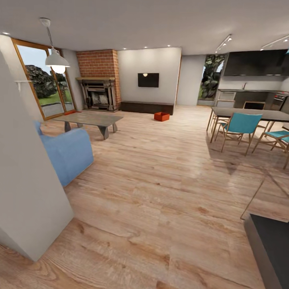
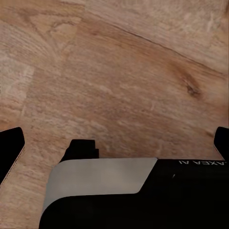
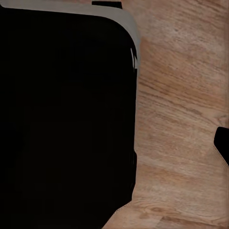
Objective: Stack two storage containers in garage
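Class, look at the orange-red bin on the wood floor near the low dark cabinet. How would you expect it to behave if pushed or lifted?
The orange-red bin sits low and boxy, so it would probably slide rather than roll or tip. It looks open-topped with nothing seen inside, so it is likely light for its size. The wood floor looks smooth, so a push may send it skidding; it is too distant to judge its wall stiffness.

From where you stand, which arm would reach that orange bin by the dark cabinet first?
Neither yet. The orange bin sits far across the wood floor, slightly right of centre, so perhaps the right arm once closer. Both wrist views look down at bare planks, the right one mostly blocked by a black shape.
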Controlling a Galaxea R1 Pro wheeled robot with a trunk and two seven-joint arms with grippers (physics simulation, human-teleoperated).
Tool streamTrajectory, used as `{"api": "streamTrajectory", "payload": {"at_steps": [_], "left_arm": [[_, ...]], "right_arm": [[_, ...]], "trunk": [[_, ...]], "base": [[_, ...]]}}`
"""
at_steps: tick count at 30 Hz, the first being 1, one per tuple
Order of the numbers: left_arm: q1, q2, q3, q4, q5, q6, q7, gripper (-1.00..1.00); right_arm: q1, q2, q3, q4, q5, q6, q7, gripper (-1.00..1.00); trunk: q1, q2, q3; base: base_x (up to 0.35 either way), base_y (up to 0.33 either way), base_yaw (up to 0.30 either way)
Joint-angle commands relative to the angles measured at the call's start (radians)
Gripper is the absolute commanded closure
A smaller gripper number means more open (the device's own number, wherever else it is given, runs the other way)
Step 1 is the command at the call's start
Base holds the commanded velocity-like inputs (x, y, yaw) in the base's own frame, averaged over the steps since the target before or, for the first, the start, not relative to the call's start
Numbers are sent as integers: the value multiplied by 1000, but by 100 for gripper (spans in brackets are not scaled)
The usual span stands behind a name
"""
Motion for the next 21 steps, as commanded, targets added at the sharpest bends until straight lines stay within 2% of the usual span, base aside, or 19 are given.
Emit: {"api": "streamTrajectory", "payload": {"at_steps": [1, 21], "left_arm": [[-1, 0, 7, 1, -10, -4, 3, -100], [-1, 0, 7, 1, -10, -4, 3, -100]], "right_arm": [[0, 1, 2, 0, -2, 0, -1, -100], [0, 1, 2, 1, -1, 0, -1, -100]], "trunk": [[1, 0, -1], [1, 0, -1]], "base": [[346, 0, 0], [346, 0, 0]]}}
